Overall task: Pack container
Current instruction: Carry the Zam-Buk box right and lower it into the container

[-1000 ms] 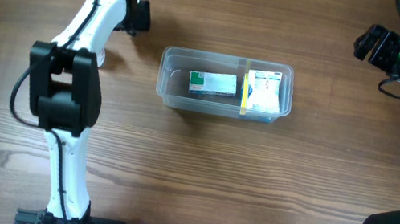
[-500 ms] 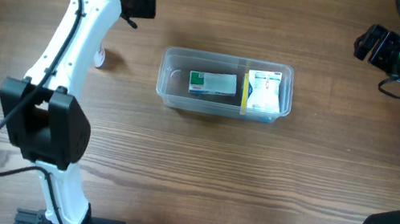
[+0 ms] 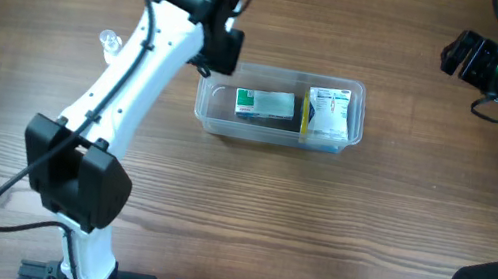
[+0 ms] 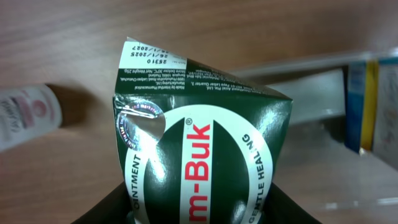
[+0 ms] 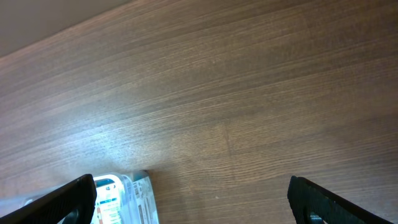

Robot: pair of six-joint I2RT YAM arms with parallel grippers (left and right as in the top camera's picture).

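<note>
The clear plastic container (image 3: 215, 120) sits mid-table and holds a green-and-white box (image 3: 265, 105) and a white, blue and yellow box (image 3: 327, 114). My left gripper (image 3: 219, 51) hovers over the container's far-left corner. It is shut on a dark green box with red lettering (image 4: 199, 143), which fills the left wrist view, with the container's wall (image 4: 311, 93) behind it. My right gripper (image 3: 461, 55) is at the far right, open and empty (image 5: 193, 202). The container's corner (image 5: 127, 199) shows at the bottom left of its view.
A small clear spray bottle (image 3: 109, 39) stands on the wood to the left of the container. It also shows at the left edge of the left wrist view (image 4: 25, 115). Bare wooden table surrounds the container.
My left arm has swung right from the table's far left to the container's left end, carrying the dark green box. The spray bottle has come into view. The right arm has not moved.
</note>
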